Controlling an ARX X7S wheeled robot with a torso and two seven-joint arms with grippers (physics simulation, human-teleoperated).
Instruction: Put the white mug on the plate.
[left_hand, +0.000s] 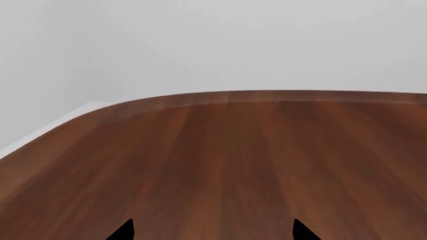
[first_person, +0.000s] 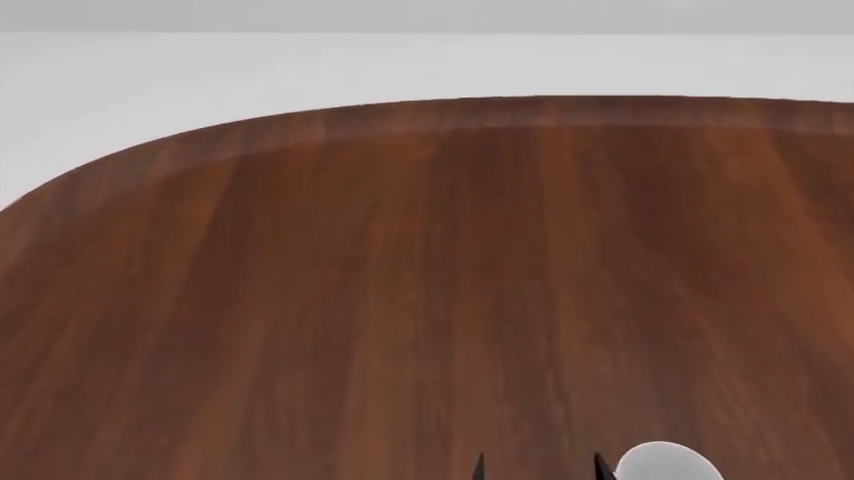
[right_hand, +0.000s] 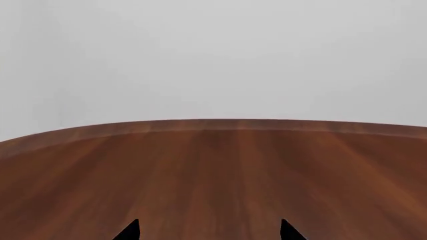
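Wood grain fills all three views: a dark reddish-brown desk (first_person: 400, 300) with streaks running away from the robot toward a far edge that is rounded at the corner. Where the white mug stands, which way its handle points and how its long axis lies cannot be told from these pictures. The only candidate is a white rounded shape (first_person: 667, 464) cut off by the lower edge of the head view, too little of it showing to say what it is. It sits just beside one of two small black tips (first_person: 603, 466) that poke up at that same edge; which arm they belong to I cannot tell. Neither wrist view shows that white shape. The left wrist view has the left gripper (left_hand: 213, 231) low over the wood, its jaws well apart with only bare desk between the two black points, and it shows the desk's curved corner with a paler strip beyond it. The right wrist view has the right gripper (right_hand: 208, 231) likewise with jaws spread and nothing held, facing a gently curved stretch of the far edge. Behind the desk, every view ends in a plain, featureless pale grey wall (right_hand: 213, 55).
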